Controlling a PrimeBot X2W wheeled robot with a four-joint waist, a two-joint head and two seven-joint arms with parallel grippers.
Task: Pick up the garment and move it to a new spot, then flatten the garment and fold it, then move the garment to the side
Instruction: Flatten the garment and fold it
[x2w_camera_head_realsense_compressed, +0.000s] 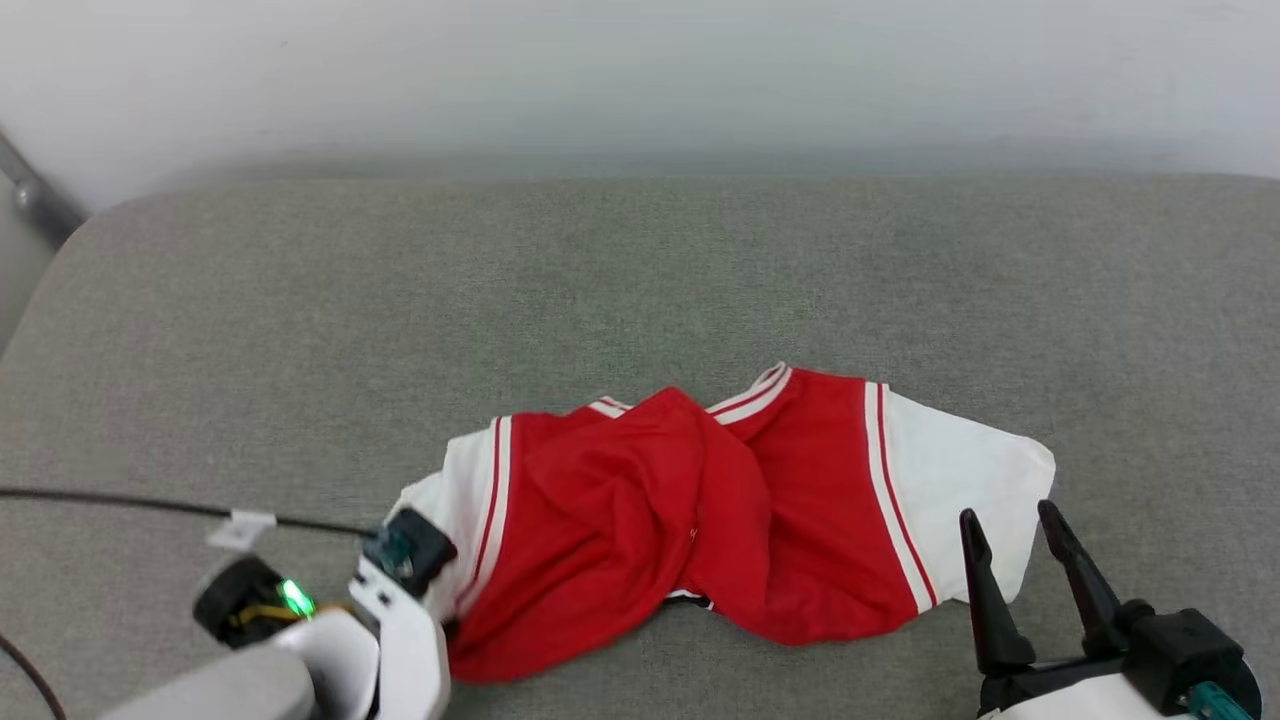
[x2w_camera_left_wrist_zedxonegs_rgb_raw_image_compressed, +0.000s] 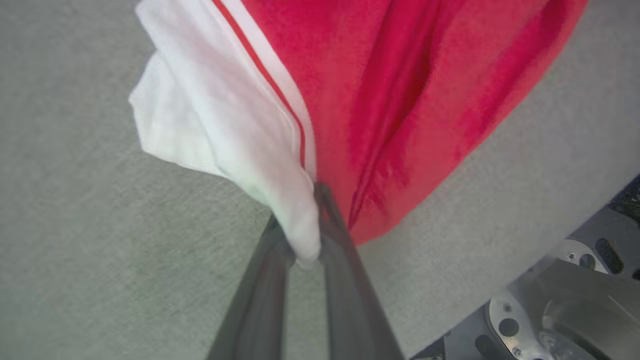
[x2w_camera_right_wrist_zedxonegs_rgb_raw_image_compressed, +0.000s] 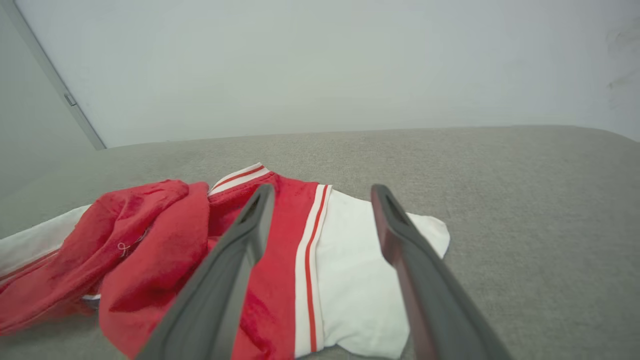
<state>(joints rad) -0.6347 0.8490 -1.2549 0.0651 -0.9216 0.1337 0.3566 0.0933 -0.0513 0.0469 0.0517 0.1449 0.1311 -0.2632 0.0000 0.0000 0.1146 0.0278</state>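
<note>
The shirt (x2w_camera_head_realsense_compressed: 700, 520), judged light and limp, was best held at its sleeves: the left gripper (x2w_camera_left_wrist_zedxonegs_rgb_raw_image_compressed: 300, 235) pinched one, the right gripper (x2w_camera_head_realsense_compressed: 1008, 512) gaped empty near the other.

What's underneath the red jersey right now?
The red jersey lies on the grey upholstered surface, which shows all around it. Its crumpled folds hide anything directly beneath.

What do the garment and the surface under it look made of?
The garment: looks like thin, soft knit fabric, matte; it drapes in loose folds and bunches where the left gripper pinches its white sleeve. The surface: likely woven grey upholstery, matte, fine flecked texture.
</note>
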